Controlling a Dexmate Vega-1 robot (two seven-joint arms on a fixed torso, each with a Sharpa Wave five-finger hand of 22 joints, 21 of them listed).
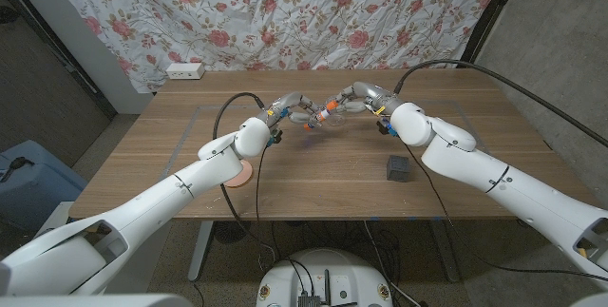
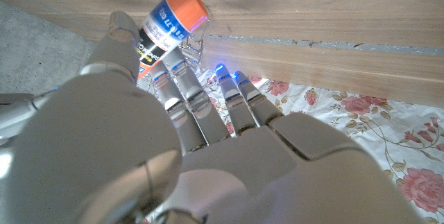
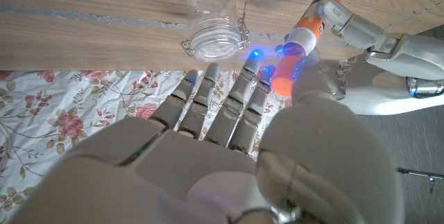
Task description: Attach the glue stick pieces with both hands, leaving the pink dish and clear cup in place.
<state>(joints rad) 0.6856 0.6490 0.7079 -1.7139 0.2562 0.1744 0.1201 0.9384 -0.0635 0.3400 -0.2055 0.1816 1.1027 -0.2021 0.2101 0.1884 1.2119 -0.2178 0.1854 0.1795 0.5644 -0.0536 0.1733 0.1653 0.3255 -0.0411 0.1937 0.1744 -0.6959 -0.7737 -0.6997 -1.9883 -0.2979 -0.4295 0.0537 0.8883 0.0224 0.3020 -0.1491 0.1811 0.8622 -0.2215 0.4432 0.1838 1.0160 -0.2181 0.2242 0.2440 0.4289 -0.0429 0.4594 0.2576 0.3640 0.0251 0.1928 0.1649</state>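
Glue stick (image 3: pixel 305 35), orange-capped cylinder, held above wood-grain table (image 1: pixel 313 179) by left hand, fingers clamped, right hand reaching toward it. Right wrist view adds clear ribbed cup (image 3: pixel 210 37).

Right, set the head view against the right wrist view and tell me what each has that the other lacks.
Head view alone: the pink dish under the left forearm, a dark block on the table by the right arm, a power strip at the back.

Right wrist view alone: the clear cup seen plainly as a glass jar with a wire clasp, standing upright.

Both: the left hand and right hand meeting at the orange-capped glue stick, and the flowered cloth.
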